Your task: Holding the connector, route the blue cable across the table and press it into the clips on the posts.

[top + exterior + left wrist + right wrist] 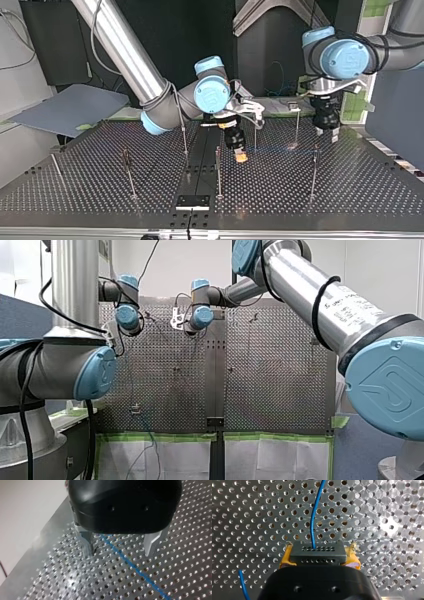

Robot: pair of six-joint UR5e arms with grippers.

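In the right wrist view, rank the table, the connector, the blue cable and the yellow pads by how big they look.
1. the table, which fills the view
2. the connector
3. the yellow pads, only slivers showing beside the connector
Unranked: the blue cable is long but very thin, so its place is unsure.

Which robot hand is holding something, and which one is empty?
My right gripper, with the yellow pads, is shut on the black connector of the blue cable. My left gripper has its fingers open, with the cable passing loose between them.
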